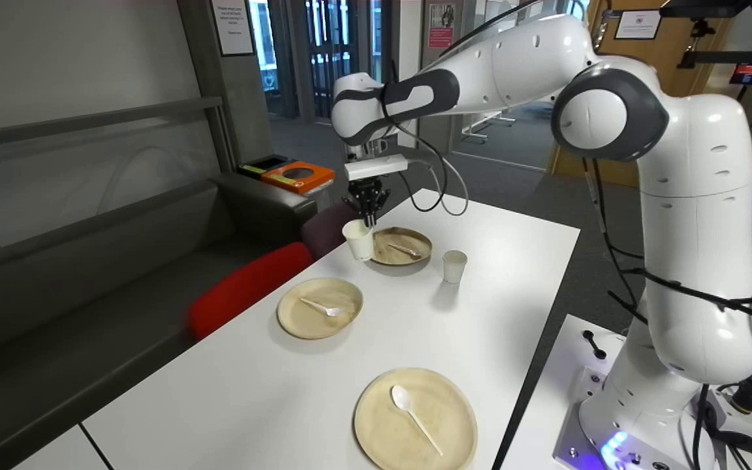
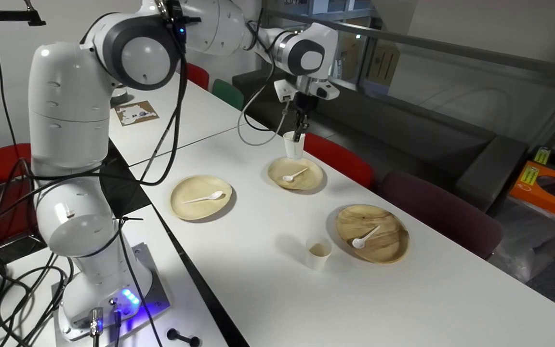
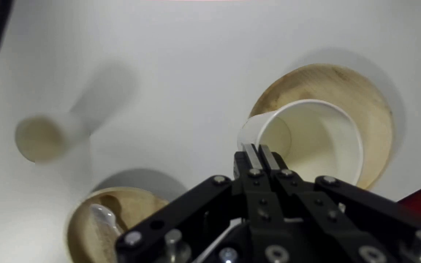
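My gripper [image 3: 257, 148] is shut on the rim of a white paper cup [image 3: 309, 128], one finger inside the wall and one outside. Tilted, the cup hangs in the air above the table in both exterior views. From the wrist it overlaps a pale round plate [image 3: 316, 78] below and hides part of it. That plate [image 1: 311, 328] carries a white utensil. A darker wooden plate [image 2: 388, 241] with a white spoon [image 2: 365, 238] lies farther along. Beside it a second white cup [image 1: 454, 269] stands upright. Another pale plate [image 1: 382, 440] with a white spoon [image 1: 402, 398] lies nearest the robot.
Along the white table's [image 1: 513, 222] far side are a red chair [image 1: 245, 287], a dark purple chair [image 2: 441, 217] and a grey sofa [image 1: 89, 261]. An orange box [image 1: 297, 176] sits by the sofa. Loose cables hang from the arm.
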`<state>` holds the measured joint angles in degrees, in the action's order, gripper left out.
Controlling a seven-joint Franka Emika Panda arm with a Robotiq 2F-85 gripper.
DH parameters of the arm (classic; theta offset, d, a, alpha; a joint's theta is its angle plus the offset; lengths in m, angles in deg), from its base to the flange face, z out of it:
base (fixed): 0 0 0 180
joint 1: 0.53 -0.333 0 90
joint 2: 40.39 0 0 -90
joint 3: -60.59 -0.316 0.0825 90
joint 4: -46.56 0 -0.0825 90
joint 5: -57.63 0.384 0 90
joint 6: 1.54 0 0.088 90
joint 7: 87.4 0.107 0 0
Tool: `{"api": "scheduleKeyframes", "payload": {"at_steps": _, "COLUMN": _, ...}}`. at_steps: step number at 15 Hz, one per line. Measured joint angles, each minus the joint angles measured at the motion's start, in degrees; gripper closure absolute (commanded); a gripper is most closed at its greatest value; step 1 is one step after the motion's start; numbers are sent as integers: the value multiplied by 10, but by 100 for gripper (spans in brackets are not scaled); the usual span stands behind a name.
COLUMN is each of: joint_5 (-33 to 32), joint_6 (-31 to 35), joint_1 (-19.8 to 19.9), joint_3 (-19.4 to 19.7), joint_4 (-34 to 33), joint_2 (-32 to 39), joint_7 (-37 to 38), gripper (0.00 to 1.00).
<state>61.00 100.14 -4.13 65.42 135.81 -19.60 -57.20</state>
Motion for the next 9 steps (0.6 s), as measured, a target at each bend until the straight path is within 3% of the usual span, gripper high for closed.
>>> {"api": "scheduleKeyframes", "payload": {"at_steps": 5, "joint_5": 14, "joint_6": 13, "joint_1": 35, "joint_3": 26, "joint_4": 135, "joint_2": -107, "joint_7": 58, "gripper": 99}}
{"api": "scheduleKeyframes", "payload": {"at_steps": 9, "joint_5": 26, "joint_6": 69, "joint_1": 60, "joint_3": 34, "joint_4": 235, "joint_2": -151, "joint_7": 104, "gripper": 99}}
